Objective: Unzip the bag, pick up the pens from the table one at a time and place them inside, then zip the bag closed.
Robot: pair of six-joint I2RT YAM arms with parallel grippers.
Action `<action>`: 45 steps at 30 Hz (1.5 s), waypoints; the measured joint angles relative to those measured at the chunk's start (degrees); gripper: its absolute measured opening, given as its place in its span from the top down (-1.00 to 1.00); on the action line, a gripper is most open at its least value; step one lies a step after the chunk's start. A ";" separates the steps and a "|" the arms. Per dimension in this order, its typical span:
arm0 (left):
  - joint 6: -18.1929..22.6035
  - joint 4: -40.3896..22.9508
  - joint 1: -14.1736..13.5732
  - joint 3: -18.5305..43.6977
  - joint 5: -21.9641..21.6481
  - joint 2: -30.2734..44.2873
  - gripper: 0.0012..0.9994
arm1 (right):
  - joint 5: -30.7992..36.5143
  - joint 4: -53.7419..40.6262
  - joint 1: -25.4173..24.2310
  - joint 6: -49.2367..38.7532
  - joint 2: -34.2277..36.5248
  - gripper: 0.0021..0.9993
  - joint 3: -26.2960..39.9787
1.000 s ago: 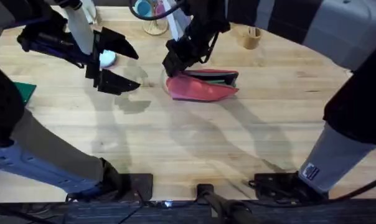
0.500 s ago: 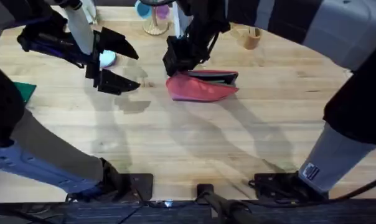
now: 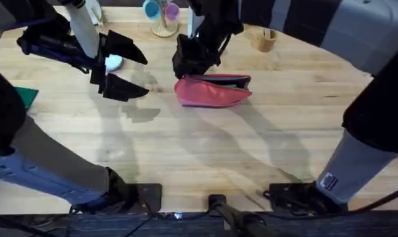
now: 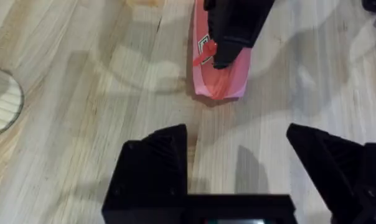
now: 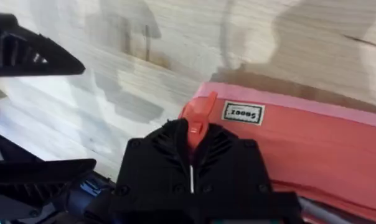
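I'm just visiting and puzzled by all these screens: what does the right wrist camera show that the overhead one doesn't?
Right wrist alone: the right gripper shut on the bag's red pull tab, beside a small white label.

Overhead alone: the whole table, a wooden cup, and the rest of the bag lying open.

Both: the pink-red bag and the left gripper, open, off to one side.

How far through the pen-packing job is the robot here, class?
No loose pen shows on the table, so packing looks done. In hand: the right gripper is shut on the zipper pull tab at the bag's end. The left gripper hangs open. Left: whether zipping is finished is unclear.
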 joint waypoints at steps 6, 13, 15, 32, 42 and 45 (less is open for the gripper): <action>0.00 -2.51 0.00 0.00 1.05 0.00 -0.99 | 0.00 0.41 0.00 0.41 0.00 0.94 0.00; -0.23 -2.95 -0.57 0.00 1.25 0.00 -0.99 | 0.00 0.51 0.00 0.43 0.00 0.94 0.00; -0.28 -2.70 -1.51 0.00 1.25 0.00 -0.99 | 0.00 0.51 0.00 0.43 0.00 0.94 0.00; -1.86 -1.07 -7.14 0.11 7.17 10.26 -0.99 | 1.01 3.52 0.00 -3.80 0.00 0.94 0.00; -2.44 0.74 -11.39 0.11 12.41 15.87 -0.99 | 3.43 4.18 0.24 -10.71 0.00 0.94 0.15; -2.89 2.37 -12.37 0.11 13.47 15.87 -0.99 | 3.56 4.19 0.24 -11.19 0.00 0.94 0.21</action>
